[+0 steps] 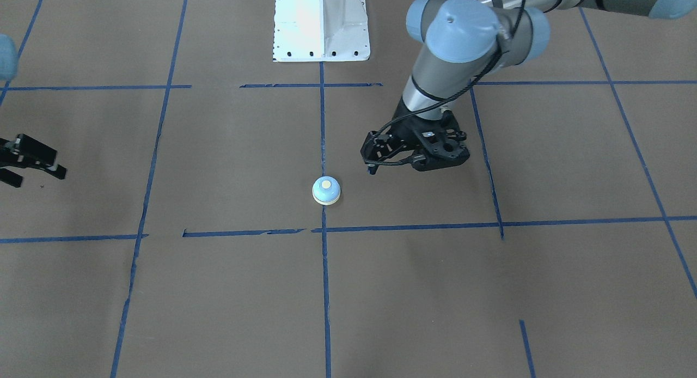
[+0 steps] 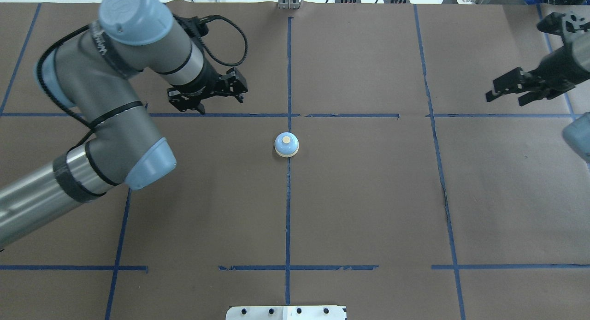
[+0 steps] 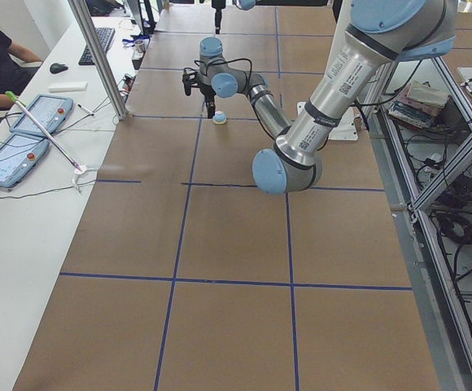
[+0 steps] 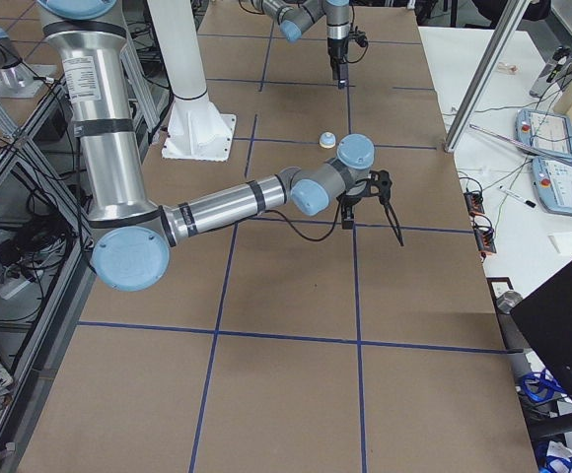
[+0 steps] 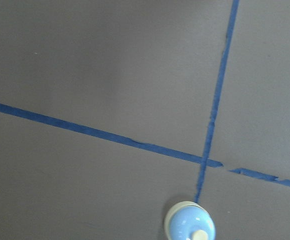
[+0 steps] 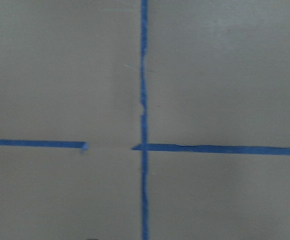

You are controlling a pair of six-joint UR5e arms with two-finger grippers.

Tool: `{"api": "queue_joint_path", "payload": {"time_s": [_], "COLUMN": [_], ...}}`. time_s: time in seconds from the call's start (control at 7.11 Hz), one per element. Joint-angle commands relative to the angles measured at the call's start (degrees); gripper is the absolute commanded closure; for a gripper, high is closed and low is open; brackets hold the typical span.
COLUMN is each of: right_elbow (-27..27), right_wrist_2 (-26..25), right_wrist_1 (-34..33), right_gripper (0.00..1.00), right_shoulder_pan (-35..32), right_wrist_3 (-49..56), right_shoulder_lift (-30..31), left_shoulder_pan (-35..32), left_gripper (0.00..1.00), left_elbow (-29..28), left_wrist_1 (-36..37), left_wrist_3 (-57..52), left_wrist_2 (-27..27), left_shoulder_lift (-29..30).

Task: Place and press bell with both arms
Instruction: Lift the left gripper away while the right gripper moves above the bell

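Bell (image 5: 190,222) partly cut off at left wrist view's bottom edge

brown table (image 2: 368,195) with blue tape grid (image 2: 288,209), bell (image 2: 286,145) upright on the tape

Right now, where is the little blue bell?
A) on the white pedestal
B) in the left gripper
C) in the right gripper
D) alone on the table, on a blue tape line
D: the bell stands on a tape line on the table, with the left gripper and right gripper both clear of it.
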State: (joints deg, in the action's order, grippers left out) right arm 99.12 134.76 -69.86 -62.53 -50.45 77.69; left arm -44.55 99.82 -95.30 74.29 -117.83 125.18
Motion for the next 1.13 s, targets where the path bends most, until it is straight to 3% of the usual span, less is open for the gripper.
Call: {"api": "queue_joint_path", "payload": {"time_s": [0.0, 0.14, 0.28, 0.56, 0.7, 0.99], "right_elbow": [0.63, -0.67, -6.26, -13.85, -14.65, -17.47], "right_wrist_2": [-20.83, -27.65, -28.06, -28.33, -28.94, -30.61], "right_wrist_1": [0.69, -0.26, -2.28, -3.08, -6.83, -8.27], "right_gripper": [0.75, 0.88, 0.98, 1.0, 1.0, 1.0], "right_shoulder_pan": [17.44, 23.88, 25.77, 28.76, 29.21, 30.97], "right_wrist_3": [-28.89, -32.57, -38.18, -42.89, -42.89, -42.89], "right_shoulder_lift": [-11.38, -15.86, -23.65, -30.22, -32.41, -34.97], "left_shoulder_pan": [-2.64, -3.77, -4.92, -6.25, -6.25, -6.07], "left_gripper": [0.07, 0.07, 0.07, 0.06, 0.05, 0.04], "left_elbow": [8.78, 10.99, 11.71, 12.24, 12.24, 12.33], "left_wrist_1": [5.79, 6.87, 6.8, 6.62, 6.62, 6.62], "left_wrist_3": [-9.65, -13.26, -17.21, -21.11, -21.03, -20.77], "left_wrist_2": [-0.74, -0.74, -0.74, -0.47, -0.39, -0.39], "left_shoulder_lift": [-8.35, -11.5, -14.84, -17.94, -18.04, -18.04]}}
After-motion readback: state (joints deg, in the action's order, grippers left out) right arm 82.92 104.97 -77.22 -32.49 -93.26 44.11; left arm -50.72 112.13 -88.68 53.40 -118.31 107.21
